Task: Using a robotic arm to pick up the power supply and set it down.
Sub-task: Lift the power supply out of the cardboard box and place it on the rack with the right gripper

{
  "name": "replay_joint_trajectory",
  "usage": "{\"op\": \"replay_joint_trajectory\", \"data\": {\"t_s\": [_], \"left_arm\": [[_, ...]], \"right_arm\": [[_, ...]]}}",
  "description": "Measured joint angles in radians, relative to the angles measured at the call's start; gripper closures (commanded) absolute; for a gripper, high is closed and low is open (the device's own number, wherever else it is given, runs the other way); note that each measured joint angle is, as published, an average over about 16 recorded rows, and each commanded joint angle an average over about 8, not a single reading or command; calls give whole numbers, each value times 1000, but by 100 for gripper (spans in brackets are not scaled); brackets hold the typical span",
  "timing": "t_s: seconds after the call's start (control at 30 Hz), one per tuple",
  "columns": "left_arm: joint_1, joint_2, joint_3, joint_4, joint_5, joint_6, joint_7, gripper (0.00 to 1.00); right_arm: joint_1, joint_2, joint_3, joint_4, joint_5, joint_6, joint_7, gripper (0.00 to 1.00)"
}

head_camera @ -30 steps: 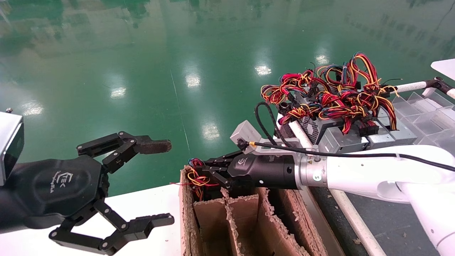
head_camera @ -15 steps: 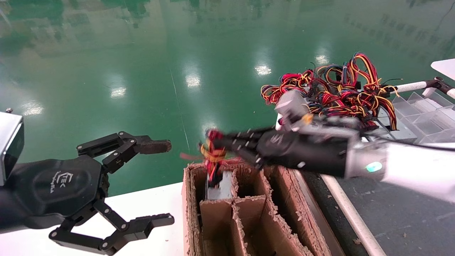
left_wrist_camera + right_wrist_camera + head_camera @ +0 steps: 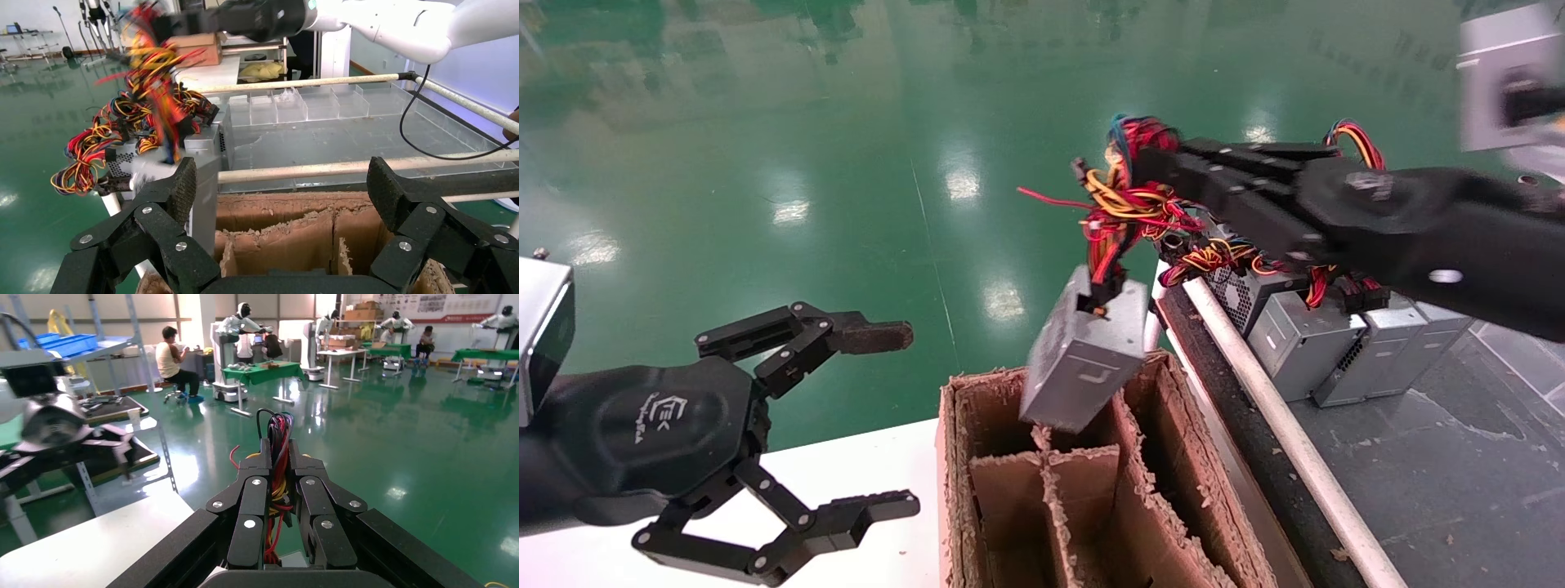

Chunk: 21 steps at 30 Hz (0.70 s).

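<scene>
My right gripper (image 3: 1148,159) is raised above the far end of the cardboard box and shut on a bundle of red, yellow and black wires (image 3: 1128,204). In the right wrist view those wires (image 3: 278,459) are pinched between its fingertips (image 3: 263,456). The grey power supply (image 3: 1083,355) hangs tilted from the wires, its lower corner just over the box's far compartments. The left wrist view shows it (image 3: 205,184) beyond one finger. My left gripper (image 3: 899,418) is parked open at the lower left with nothing in it.
The worn cardboard box (image 3: 950,490) has divider walls and sits between the white table (image 3: 862,469) and a white rail (image 3: 1279,425). Several more power supplies (image 3: 1303,335) with tangled wires lie on the dark table at the right. Clear plastic bins (image 3: 318,104) stand behind them.
My right gripper has risen and swung right, pulling the power supply by its wires up out of the cardboard box. The left arm has not moved.
</scene>
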Motion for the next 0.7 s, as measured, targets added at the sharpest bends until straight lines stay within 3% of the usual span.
{"op": "replay_joint_trajectory", "data": {"t_s": [0.37, 0.7], "left_arm": [[0, 0, 0, 0, 0, 0, 0, 0], [0, 0, 0, 0, 0, 0, 0, 0]], "right_arm": [[19, 170, 49, -62, 74, -160, 2, 100], [-23, 359, 71, -116, 106, -204, -45, 100]]}}
